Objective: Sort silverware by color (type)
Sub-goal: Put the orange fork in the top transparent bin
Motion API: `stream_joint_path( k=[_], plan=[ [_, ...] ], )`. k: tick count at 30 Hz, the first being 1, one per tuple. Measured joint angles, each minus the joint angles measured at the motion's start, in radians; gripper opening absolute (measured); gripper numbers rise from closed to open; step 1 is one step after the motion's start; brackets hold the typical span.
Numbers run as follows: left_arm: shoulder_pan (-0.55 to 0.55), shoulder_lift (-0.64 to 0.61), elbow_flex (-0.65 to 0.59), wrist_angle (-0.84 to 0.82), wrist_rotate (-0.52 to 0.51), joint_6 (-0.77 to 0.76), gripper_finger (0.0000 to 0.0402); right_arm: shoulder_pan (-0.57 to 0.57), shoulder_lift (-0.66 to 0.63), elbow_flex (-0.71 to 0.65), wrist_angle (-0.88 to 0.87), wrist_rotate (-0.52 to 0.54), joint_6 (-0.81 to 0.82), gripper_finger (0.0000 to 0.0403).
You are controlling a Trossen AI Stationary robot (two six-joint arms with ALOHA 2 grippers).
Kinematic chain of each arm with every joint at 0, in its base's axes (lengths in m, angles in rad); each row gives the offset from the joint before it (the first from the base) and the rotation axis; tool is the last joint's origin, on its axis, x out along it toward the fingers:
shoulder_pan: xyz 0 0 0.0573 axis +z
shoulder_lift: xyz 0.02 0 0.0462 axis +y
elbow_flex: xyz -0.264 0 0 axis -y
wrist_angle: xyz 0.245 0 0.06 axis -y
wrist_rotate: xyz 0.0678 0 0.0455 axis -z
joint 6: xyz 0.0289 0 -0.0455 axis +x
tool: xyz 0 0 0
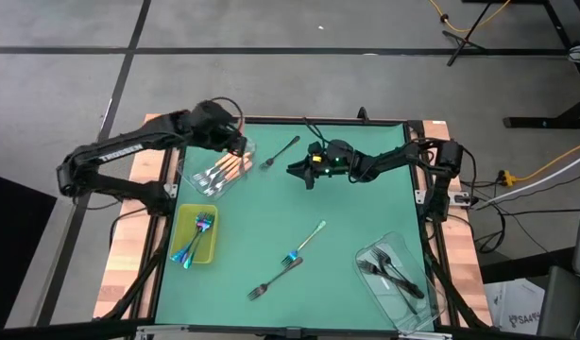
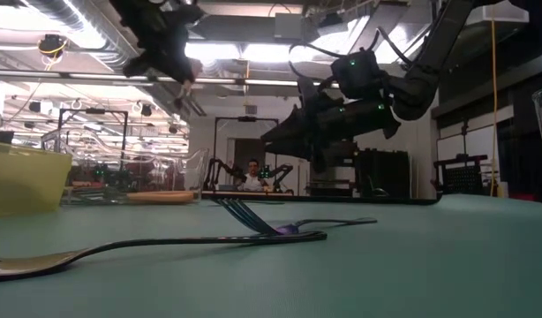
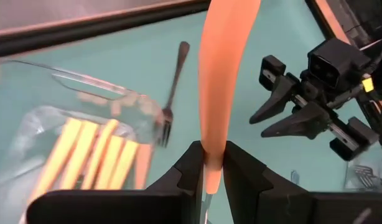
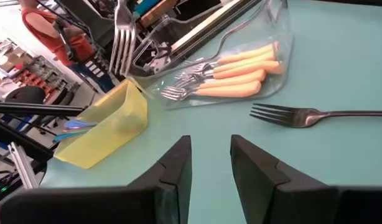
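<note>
While we hold an orange fork (image 3: 225, 74) clamped in our left pincer (image 3: 213, 163) above the far-left tub (image 1: 235, 170), the step in hand looks like the drop into that tub, where several orange forks (image 1: 226, 171) already lie side by side. Nearer on the left, the yellow tray (image 1: 183, 230) carries the iridescent forks (image 1: 197, 238).

Moving right, one dark fork (image 1: 280, 152) lies on the green desk (image 1: 347, 274) just beside the tub, and our right pincer (image 1: 307, 168) hovers close to it with its fingers apart and nothing between them. Nearer the middle lie an iridescent fork (image 1: 303, 245) and another dark fork (image 1: 274, 280), both still unsorted. At the near right, a second clear tub (image 1: 370, 267) holds the dark forks (image 1: 392, 271).

Next, we judge, the left pincer should lower a little and let go so the orange fork lands flat among its fellows, not across the rim. The right pincer then needs to come down squarely over the dark fork's handle; the handle is slim and lies flat, so the fingers must reach right to the desk to catch it.
</note>
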Motion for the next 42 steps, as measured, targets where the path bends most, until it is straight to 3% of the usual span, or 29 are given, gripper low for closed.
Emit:
stream_joint_path(
  k=[12, 21, 42],
  plan=[
    [0.140, -0.065, 0.000, -0.235, -0.011, 0.220, 0.0044, 0.000, 0.000, 0.000, -0.002, 0.002, -0.004, 0.0099],
    [0.145, -0.026, 0.000, -0.347, -0.192, 0.286, 0.0044, 0.000, 0.000, 0.000, -0.035, 0.037, -0.004, 0.0099],
    [0.144, 0.286, 0.000, -0.347, -0.209, 0.369, 0.0044, 0.000, 0.000, 0.000, -0.079, 0.053, -0.004, 0.0099]
  ],
)
